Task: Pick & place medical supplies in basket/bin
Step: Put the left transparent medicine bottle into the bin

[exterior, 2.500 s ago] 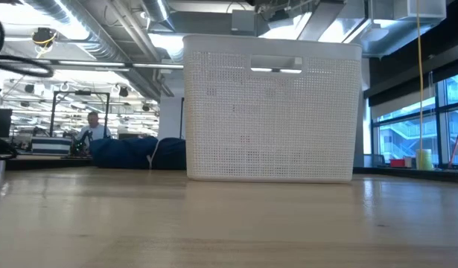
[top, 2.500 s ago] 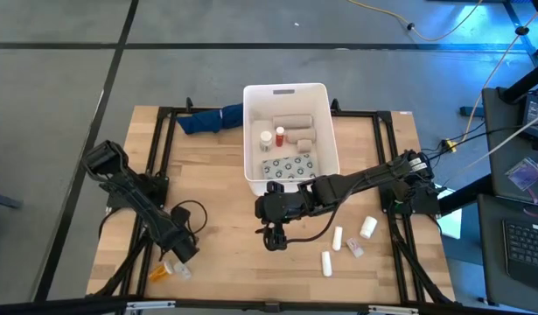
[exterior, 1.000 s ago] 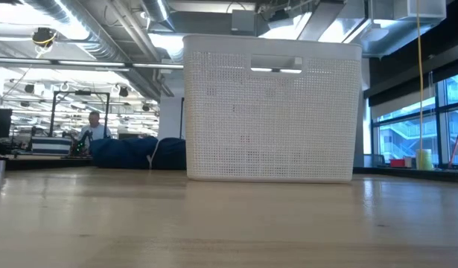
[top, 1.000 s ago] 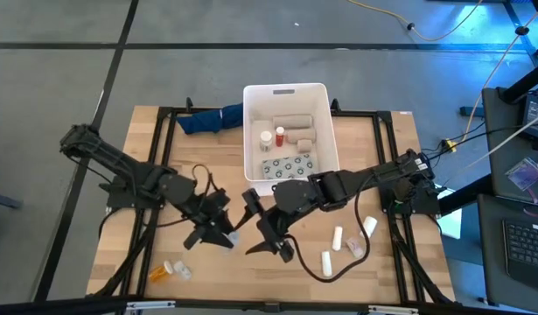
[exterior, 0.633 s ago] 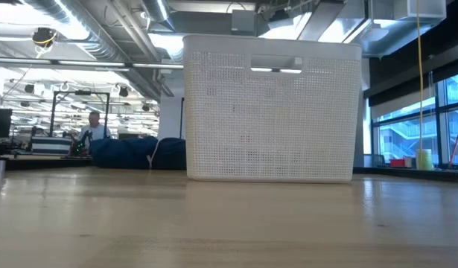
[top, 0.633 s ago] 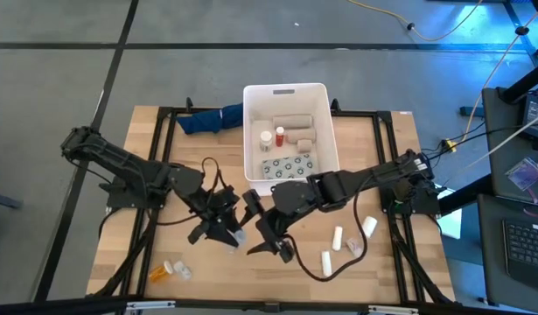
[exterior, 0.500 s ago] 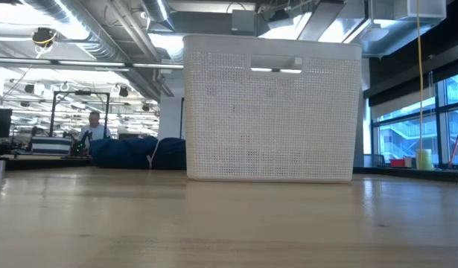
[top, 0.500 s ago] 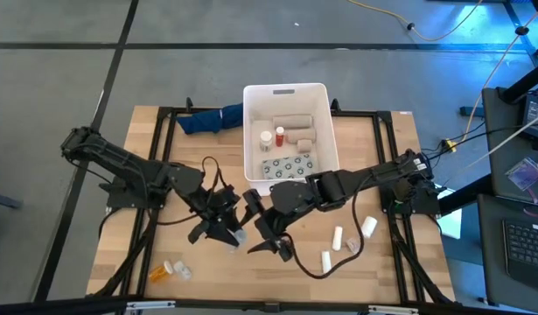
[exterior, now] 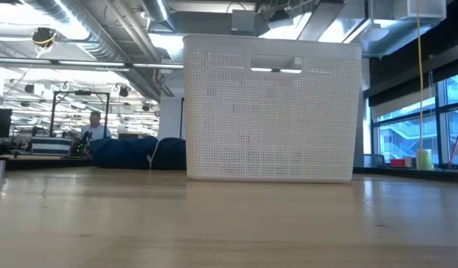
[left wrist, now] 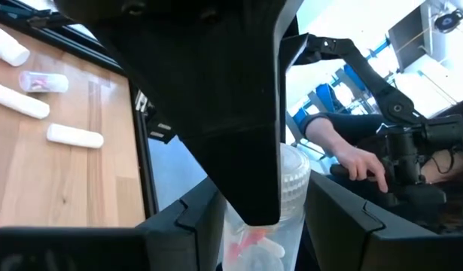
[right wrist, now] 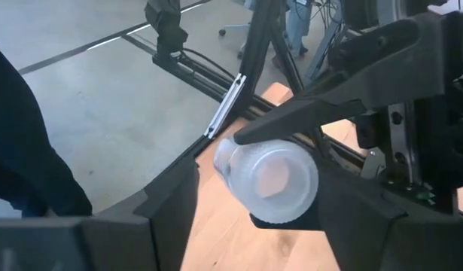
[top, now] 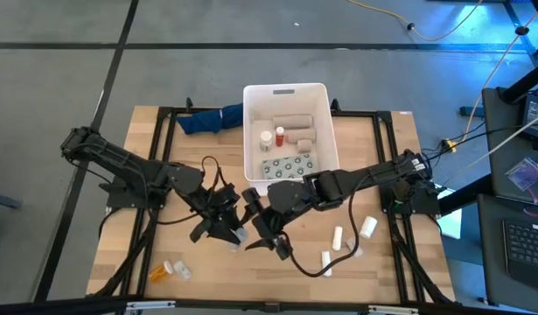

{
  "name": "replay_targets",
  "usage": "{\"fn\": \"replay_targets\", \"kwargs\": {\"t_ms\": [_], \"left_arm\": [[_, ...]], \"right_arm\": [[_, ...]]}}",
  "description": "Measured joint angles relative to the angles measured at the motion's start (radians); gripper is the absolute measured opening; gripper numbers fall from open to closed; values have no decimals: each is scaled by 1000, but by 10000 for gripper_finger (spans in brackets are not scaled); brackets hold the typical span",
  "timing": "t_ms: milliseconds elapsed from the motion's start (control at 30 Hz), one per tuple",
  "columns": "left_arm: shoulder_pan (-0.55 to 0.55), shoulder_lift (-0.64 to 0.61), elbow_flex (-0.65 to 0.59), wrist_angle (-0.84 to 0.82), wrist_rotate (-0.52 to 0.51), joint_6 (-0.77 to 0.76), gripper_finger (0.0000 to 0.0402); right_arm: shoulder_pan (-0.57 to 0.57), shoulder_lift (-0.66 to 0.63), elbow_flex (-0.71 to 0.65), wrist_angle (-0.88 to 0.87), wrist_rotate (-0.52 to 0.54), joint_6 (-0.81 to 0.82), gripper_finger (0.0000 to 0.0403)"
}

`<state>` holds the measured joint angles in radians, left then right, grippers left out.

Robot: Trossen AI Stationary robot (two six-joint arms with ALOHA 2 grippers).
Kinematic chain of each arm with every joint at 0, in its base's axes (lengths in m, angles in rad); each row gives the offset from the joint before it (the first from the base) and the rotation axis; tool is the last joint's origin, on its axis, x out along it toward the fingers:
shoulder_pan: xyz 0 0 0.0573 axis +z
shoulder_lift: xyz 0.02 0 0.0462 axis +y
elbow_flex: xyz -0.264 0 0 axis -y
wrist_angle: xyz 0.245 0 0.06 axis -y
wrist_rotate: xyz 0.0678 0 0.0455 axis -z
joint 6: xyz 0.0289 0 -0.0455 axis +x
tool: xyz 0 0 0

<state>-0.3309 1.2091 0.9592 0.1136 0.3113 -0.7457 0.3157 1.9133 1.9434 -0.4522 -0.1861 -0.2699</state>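
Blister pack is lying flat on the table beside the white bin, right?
Not quite. The high view shows the blister pack lying flat inside the white bin, at its near end, not on the table beside it.

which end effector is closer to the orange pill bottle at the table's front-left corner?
Left. The left end effector is up and to the right of the orange pill bottle, near table centre; the right end effector sits farther right, beyond the left one.

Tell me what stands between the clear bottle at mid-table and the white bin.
Nothing lying on the table does. The clear bottle sits between the left pincer and right pincer; the right arm reaches across just in front of the white bin.
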Motion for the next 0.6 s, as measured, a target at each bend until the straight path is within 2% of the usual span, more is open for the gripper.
{"fn": "replay_targets", "kwargs": {"t_ms": [433, 600], "left_arm": [[18, 0, 1, -2, 14, -10, 157], [18, 0, 1, -2, 10, -11, 173]], "right_arm": [[-2, 0, 0, 4, -14, 3, 144], [-2, 0, 0, 1, -19, 3, 134]]}}
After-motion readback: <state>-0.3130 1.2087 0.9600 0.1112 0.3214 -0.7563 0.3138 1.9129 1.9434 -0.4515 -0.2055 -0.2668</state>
